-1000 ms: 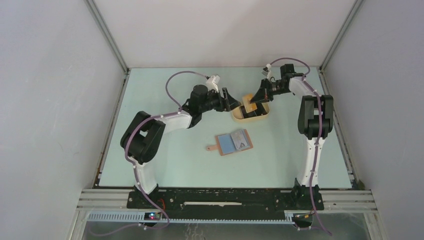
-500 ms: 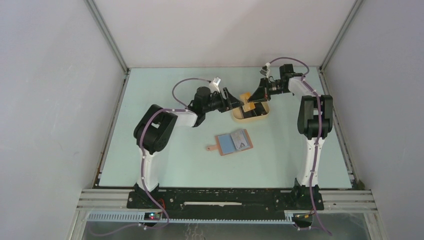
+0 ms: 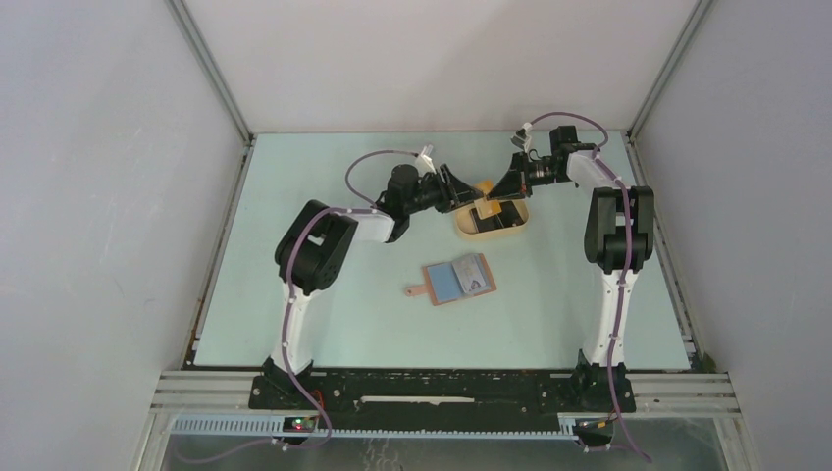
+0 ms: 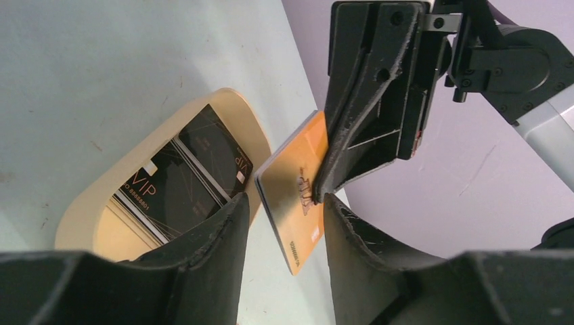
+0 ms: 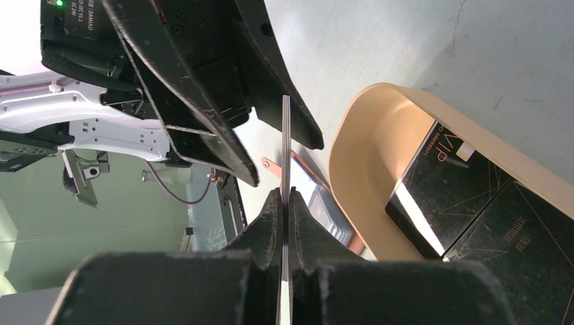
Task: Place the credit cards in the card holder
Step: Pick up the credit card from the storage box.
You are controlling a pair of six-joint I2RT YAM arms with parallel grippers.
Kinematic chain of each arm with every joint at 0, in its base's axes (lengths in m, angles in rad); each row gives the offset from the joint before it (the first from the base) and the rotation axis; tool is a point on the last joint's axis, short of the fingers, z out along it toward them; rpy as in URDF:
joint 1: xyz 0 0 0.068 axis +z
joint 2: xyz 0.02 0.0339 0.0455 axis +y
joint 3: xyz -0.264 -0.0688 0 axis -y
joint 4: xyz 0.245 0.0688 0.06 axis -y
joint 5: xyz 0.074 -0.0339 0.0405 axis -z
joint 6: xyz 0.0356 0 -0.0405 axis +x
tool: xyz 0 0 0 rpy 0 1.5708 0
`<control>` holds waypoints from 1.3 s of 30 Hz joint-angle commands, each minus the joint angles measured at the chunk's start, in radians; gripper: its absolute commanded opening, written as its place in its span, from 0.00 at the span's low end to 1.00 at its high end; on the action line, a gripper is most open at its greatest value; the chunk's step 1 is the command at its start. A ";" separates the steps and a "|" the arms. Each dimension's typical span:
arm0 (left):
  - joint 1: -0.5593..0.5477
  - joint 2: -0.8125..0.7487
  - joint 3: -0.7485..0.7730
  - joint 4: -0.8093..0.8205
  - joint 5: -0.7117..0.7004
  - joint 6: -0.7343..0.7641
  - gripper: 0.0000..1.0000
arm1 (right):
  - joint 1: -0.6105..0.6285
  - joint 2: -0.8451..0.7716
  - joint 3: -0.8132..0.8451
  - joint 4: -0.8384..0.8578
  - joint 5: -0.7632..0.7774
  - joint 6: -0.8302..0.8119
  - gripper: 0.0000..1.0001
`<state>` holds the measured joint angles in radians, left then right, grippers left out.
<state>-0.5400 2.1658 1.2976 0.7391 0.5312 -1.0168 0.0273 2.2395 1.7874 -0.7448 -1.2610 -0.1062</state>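
Observation:
My right gripper [image 3: 498, 194] is shut on the orange-yellow credit card [image 3: 484, 193] and holds it upright above the beige tray [image 3: 469, 232]. In the right wrist view the card [image 5: 285, 142] shows edge-on between the closed fingers of the right gripper [image 5: 285, 203]. My left gripper [image 4: 284, 230] is open, with its fingers on either side of the card's [image 4: 294, 203] lower corner and a gap on each side. The card holder [image 3: 458, 280] lies open on the table, nearer than the tray, showing bluish-grey pockets. It also shows in the right wrist view [image 5: 329, 208].
The beige oval tray [image 4: 88, 210] holds black VIP cards [image 4: 183, 183], which also show in the right wrist view [image 5: 474, 196]. The two grippers face each other closely over the tray's left end. White walls enclose the pale green table.
My left arm has reached right, bringing its open fingers around the orange-yellow card. My right gripper has raised the card slightly over the tray.

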 commanded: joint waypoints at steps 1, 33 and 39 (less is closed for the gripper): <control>0.006 0.019 0.062 0.025 0.024 -0.020 0.47 | -0.002 -0.032 0.022 -0.016 -0.031 -0.009 0.00; 0.029 0.148 0.134 0.295 0.200 -0.189 0.00 | -0.010 0.041 0.093 -0.182 -0.009 -0.151 0.47; 0.032 0.165 0.150 0.352 0.229 -0.228 0.00 | -0.009 0.055 0.102 -0.210 -0.016 -0.173 0.47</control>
<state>-0.5121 2.3287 1.3842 0.9924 0.7158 -1.2060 0.0166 2.2807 1.8450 -0.9104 -1.2434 -0.2348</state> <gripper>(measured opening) 0.018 0.470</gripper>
